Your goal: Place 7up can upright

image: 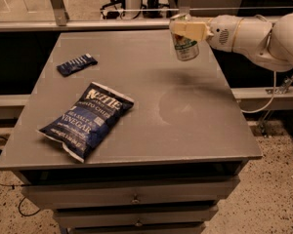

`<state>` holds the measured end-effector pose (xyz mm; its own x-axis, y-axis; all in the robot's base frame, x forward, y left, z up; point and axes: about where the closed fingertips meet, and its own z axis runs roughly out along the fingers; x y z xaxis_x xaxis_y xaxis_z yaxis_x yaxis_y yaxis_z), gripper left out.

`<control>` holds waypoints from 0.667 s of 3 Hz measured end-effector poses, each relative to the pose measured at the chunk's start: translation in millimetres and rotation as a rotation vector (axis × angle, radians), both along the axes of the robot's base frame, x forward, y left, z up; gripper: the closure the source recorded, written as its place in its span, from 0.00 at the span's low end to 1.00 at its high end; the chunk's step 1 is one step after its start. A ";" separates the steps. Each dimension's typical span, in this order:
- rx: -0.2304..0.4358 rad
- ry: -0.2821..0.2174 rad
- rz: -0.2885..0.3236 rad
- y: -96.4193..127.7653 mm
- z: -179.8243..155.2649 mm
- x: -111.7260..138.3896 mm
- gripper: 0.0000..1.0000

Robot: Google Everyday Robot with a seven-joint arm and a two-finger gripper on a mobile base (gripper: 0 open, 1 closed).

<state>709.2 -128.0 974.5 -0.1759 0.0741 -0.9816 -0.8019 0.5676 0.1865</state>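
The 7up can point(185, 47) is a small can with a white and green label and silver ends. It hangs nearly upright, a little above the far right part of the grey table point(136, 130). My gripper point(184, 29) comes in from the right on a white arm and is shut on the can's upper part, its cream fingers point(189, 29) across the top half. The can's shadow lies on the table below and to the left of it.
A large blue Kettle chip bag point(87, 119) lies at the front left of the table. A small dark blue snack packet point(76, 64) lies at the far left. Drawers sit under the table top. A metal rail runs behind the table.
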 end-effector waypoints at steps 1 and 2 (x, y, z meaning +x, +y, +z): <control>0.077 -0.085 0.073 15.9 0.8 -16.1 1.00; 0.076 -0.090 0.077 17.0 1.0 -16.8 1.00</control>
